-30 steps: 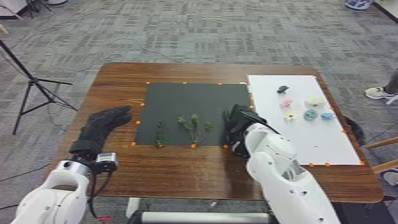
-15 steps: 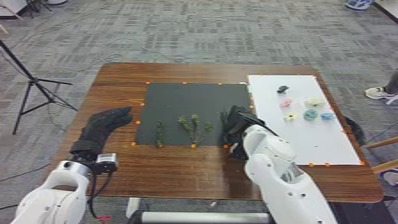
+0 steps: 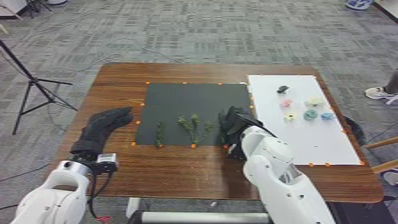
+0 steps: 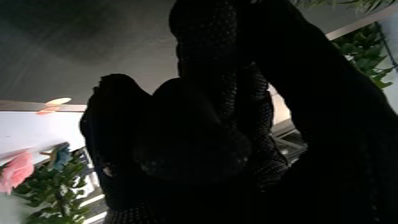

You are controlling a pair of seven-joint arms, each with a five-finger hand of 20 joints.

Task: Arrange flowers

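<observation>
Green sprigs (image 3: 195,125) laid just below centre on the dark mat (image 3: 195,95).
They could be knocked askew by a low sweep of the right hand (image 3: 235,123), right of centre; whether anything is pinched cannot be told.

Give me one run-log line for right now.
right robot hand: at right part of dark mat | green sprigs: on mat | flower heads: on white sheet | left robot hand: left of mat
</observation>
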